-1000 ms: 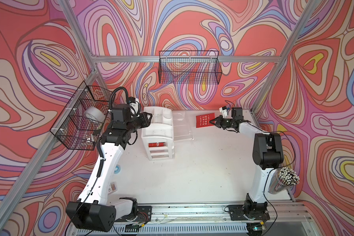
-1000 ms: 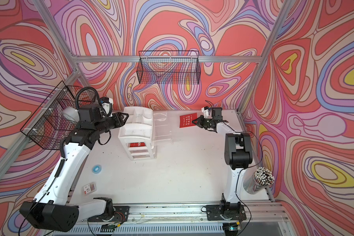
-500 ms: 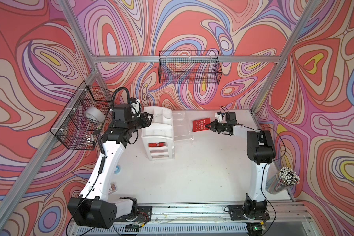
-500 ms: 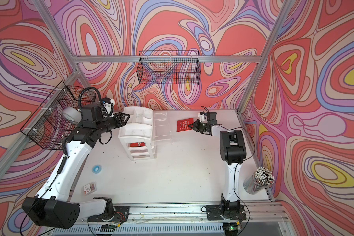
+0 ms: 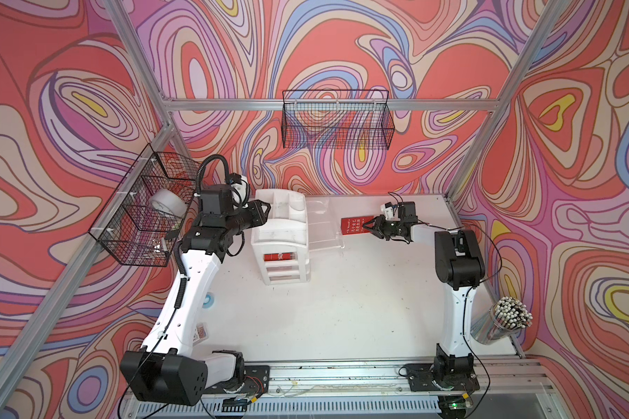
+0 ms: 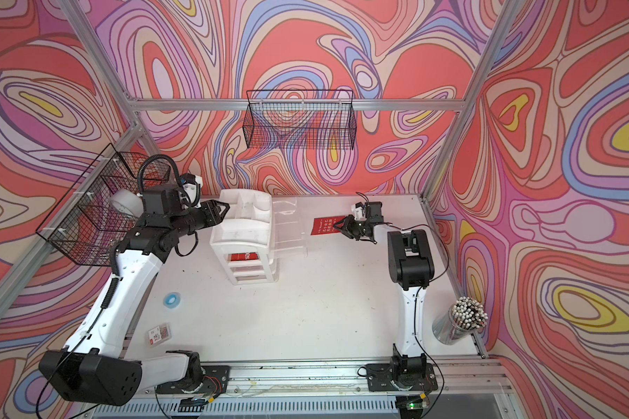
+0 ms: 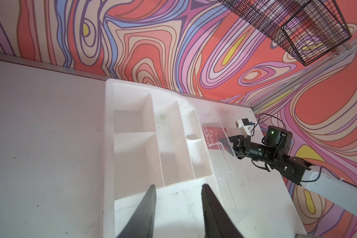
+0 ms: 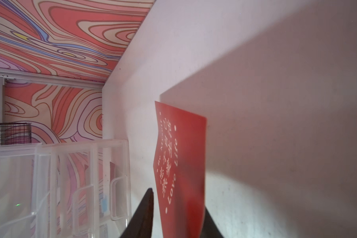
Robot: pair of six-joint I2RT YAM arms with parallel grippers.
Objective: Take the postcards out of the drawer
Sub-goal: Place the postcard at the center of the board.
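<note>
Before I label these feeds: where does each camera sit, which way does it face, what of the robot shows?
Both top views: high at the front, looking down toward the back wall; left arm, right arm whole.
Left wrist: on the left arm, looking past its fingers over the drawer unit toward the right gripper.
Right wrist: on the right arm, low over the table, facing the clear drawer; its fingers flank the red card.
Shared: both wrist views show that card and drawer.

A wire basket (image 5: 336, 134) hangs on the far wall; a side basket (image 5: 131, 235) at left holds a white roll (image 5: 166, 206). Near left lie a blue ring (image 6: 171, 300) and a tag (image 6: 158, 333); near right, a cup of sticks (image 5: 507, 321).
</note>
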